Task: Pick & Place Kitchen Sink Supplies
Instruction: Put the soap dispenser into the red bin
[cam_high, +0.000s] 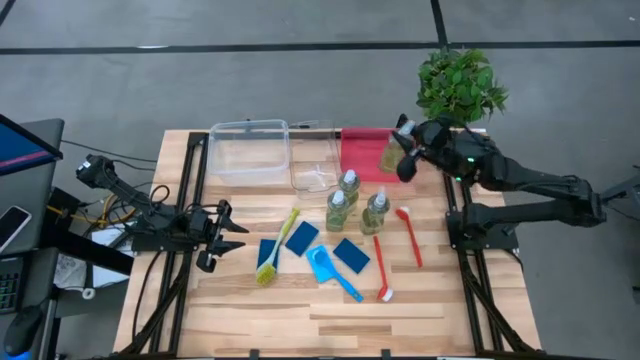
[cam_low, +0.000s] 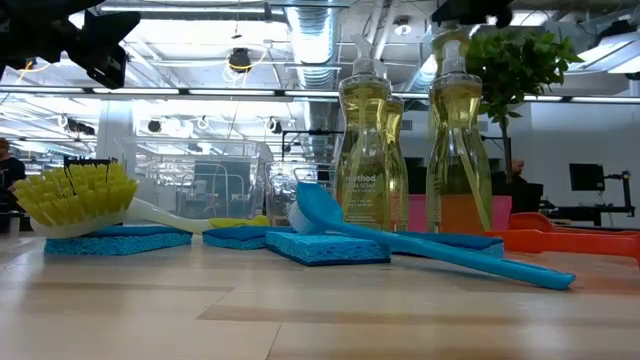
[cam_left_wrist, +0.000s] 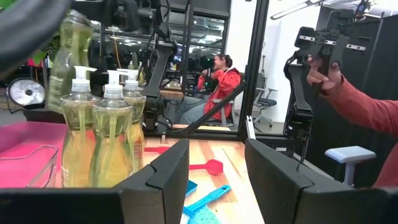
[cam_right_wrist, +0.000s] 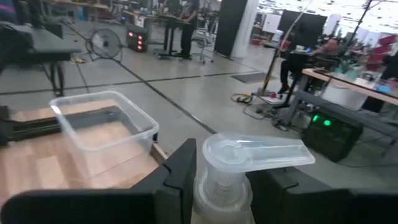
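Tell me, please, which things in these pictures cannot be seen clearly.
- Right hand: shut on a pump bottle; right wrist view's lower edge cuts off the bottle's body.
- Same bottle in the high view: the hand partly covers it above the red tray.
- Left hand, open: low view cuts it off at the top.
- Red brushes: low view, partly behind bottles.

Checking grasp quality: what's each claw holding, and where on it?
Right claw grips a clear pump bottle of yellow-green liquid at the neck under the pump. Left claw holds nothing.
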